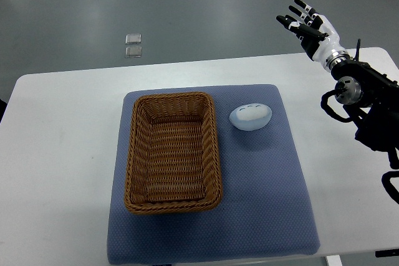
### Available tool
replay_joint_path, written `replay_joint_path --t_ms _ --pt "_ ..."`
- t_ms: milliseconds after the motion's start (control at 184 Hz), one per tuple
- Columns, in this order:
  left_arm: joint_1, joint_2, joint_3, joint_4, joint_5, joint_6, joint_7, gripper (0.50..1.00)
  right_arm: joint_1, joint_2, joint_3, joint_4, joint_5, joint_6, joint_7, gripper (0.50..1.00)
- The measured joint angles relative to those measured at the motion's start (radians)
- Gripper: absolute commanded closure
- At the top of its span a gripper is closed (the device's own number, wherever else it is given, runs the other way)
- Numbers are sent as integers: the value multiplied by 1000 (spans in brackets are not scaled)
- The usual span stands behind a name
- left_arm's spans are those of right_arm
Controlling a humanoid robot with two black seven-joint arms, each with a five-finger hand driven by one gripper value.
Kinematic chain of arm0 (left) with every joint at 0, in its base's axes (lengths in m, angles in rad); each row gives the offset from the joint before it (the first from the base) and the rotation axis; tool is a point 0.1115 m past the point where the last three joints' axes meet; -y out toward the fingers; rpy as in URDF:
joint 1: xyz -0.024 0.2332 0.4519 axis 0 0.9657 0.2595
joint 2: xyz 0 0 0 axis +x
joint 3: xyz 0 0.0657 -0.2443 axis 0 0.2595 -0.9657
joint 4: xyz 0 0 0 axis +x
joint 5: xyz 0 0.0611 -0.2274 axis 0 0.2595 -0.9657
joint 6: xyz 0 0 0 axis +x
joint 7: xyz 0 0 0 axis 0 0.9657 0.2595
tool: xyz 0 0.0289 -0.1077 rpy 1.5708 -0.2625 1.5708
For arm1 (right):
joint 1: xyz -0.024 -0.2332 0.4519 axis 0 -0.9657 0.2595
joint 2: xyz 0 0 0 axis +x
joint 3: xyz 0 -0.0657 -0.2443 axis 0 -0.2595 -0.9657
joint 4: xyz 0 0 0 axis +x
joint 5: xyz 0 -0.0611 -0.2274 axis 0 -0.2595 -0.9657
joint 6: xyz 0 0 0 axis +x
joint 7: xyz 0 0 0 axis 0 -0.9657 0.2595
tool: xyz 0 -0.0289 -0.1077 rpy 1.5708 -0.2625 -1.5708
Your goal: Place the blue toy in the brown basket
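From the top view I saw my right hand [307, 22] raised past the table's [62, 129] far right corner, its arm coming in from the right edge and angling up toward the far side. The fingers [298, 14] were spread and straight, holding nothing. The toy [250, 116] lay on the blue mat [268, 204], just beside the basket's [173, 151] right rim near its far end, well apart from the hand. The basket sat on the mat's left half, with nothing inside.
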Motion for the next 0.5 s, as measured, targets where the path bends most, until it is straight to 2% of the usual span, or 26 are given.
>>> replay_joint_path --t_ms 385,499 --pt "0 0 0 0 0 0 0 500 -1 -14 -1 18 0 1 -3 595" --pt "0 0 -1 0 0 0 0 500 -5 -39 -22 68 -6 -27 -6 595"
